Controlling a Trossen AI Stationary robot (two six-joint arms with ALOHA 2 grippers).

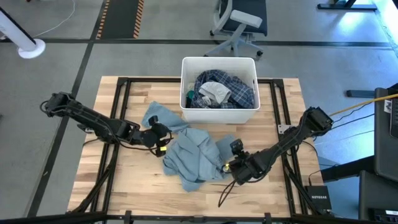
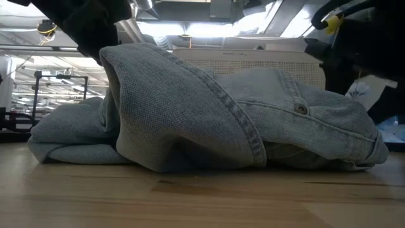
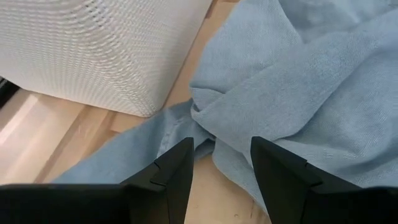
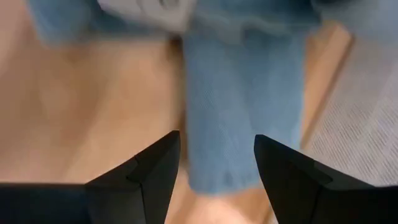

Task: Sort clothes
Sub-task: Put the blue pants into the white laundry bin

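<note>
High view shows the light blue shirt [image 1: 193, 157] spread on the tabletop [image 1: 124, 180] before the white bin [image 1: 219, 87], between the left gripper [image 1: 157, 138] and right gripper [image 1: 231, 163], both jaws parted, empty, at its opposite edges.

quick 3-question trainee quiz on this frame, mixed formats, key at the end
1. True or false: the white bin already holds clothes, including a plaid garment.
2. Multiple choice: where is the light blue garment? A) inside the bin B) on the wooden table in front of the bin C) hanging over the bin's rim
3. Short answer: how do the jaws of the left gripper and the right gripper stand, and is either one closed on fabric?

Key
1. True.
2. B.
3. Both are open, one at each side of the light blue garment. Neither is closed on it.
</note>
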